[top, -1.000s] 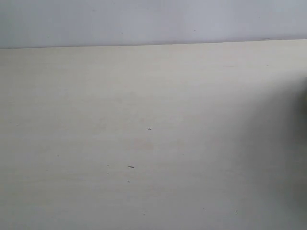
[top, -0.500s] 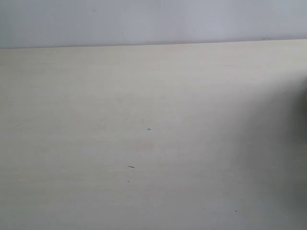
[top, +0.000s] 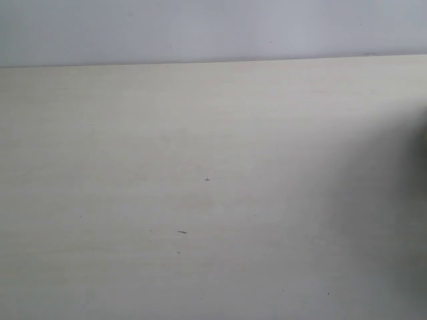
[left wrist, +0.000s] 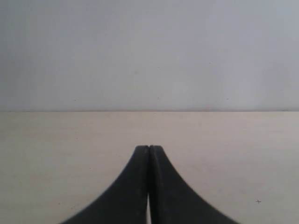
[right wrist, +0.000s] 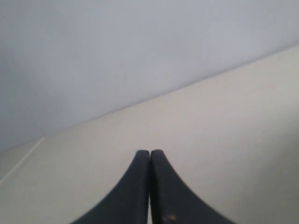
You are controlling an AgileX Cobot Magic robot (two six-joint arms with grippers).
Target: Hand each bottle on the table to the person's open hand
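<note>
Bottles: none in any view, so location cannot be told. Person's open hand not in view either. Table (top: 213, 133) pale cream, few dark specks (top: 207, 179), grey wall (top: 213, 30) behind. Left gripper (left wrist: 149, 150) pressed together, pinching nothing, well above table. Right gripper (right wrist: 150, 154) likewise closed on nothing. Risks: targets unseen, so any reach goes blind. Closed jaws would knock bottle over instead of grasping, so they must spread first. Release before hand is in place would drop bottle.

No readable text, no labels or signs, table (top: 213, 133) bears no writing
</note>
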